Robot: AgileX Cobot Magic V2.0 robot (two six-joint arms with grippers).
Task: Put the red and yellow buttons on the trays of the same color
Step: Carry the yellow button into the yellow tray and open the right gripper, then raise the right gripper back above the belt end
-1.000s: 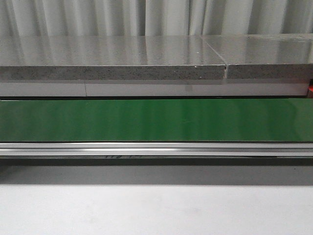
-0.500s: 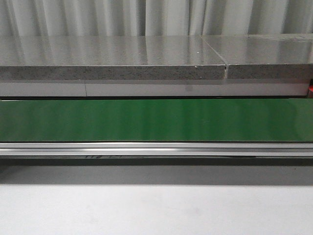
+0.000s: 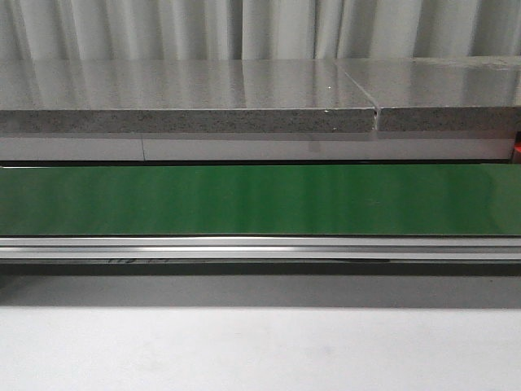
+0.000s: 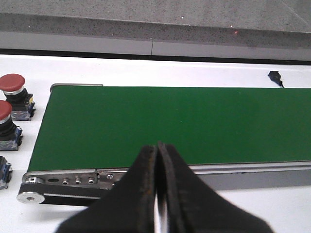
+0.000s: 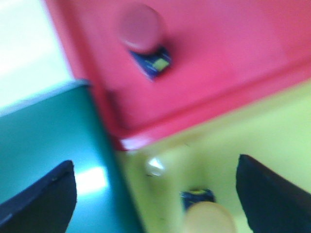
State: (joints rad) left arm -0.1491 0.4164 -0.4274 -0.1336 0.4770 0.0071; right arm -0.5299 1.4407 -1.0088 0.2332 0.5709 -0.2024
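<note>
Nearest the long green conveyor belt (image 4: pixel 165 124) in the left wrist view, the left gripper (image 4: pixel 158 194) hangs over the belt's near rail with its black fingers pressed together and nothing between them, which reads as an arm waiting rather than working. Beside the belt's rounded end, on the white tabletop (image 4: pixel 160 75), stand two red mushroom-head push buttons (image 4: pixel 10 83) on dark bases, one behind the other, with a sliver of a third base at the frame edge; they look queued there for pick-up, close to where the belt begins. Beyond the belt's far side runs a grey speckled stone ledge (image 3: pixel 187 120), and the front view shows only this ledge and bare belt, with no arm or button.

At the belt's other end, in the blurred right wrist view, the right gripper (image 5: pixel 155 199) has its dark fingers spread wide over a yellow plastic tray (image 5: pixel 204 145). A yellow-capped button (image 5: pixel 208 218) sits in that tray just below the open jaws, apparently just set down. Farther on, touching the yellow tray, a red plastic tray (image 5: pixel 233 63) holds a red-capped button (image 5: pixel 142 26), so both colours match.
</note>
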